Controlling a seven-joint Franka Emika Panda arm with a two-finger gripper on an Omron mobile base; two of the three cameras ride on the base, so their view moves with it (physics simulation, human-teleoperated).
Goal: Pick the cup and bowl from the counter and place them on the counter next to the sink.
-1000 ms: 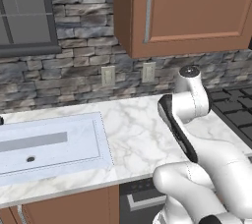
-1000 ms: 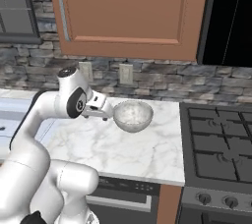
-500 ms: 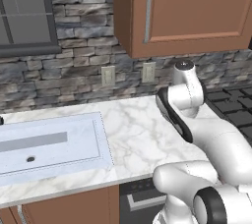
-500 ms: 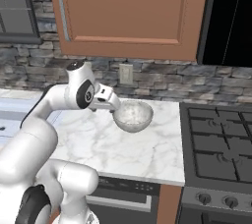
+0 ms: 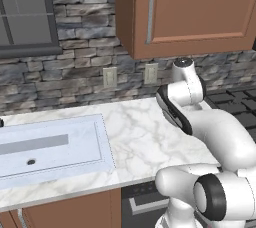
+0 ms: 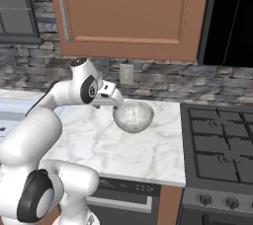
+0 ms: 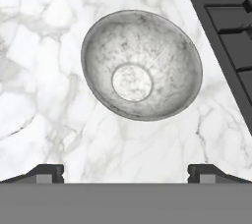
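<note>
The bowl (image 7: 141, 66) is wide, round and mottled silver-grey, and it stands upright on the white marble counter (image 7: 39, 95) close to the stovetop. My gripper (image 7: 126, 171) hovers above its near side, open, its two dark fingertips (image 7: 47, 172) set wide apart with nothing between them. From the right base view the gripper (image 6: 116, 102) hangs just left of and above the bowl (image 6: 133, 116). The cup is out of view. The sink (image 5: 50, 147) lies recessed at the counter's left end, with bare counter (image 5: 140, 137) beside it.
A black gas stovetop (image 6: 217, 145) borders the counter on the right. Brown upper cabinets (image 6: 128, 12) hang overhead, and wall outlets (image 5: 110, 77) sit on the stone backsplash. My own arm (image 5: 200, 122) blocks the counter's right part in the left base view.
The hand has swung right and up toward the bowl and now hangs at its left rim. The bowl has not moved.
</note>
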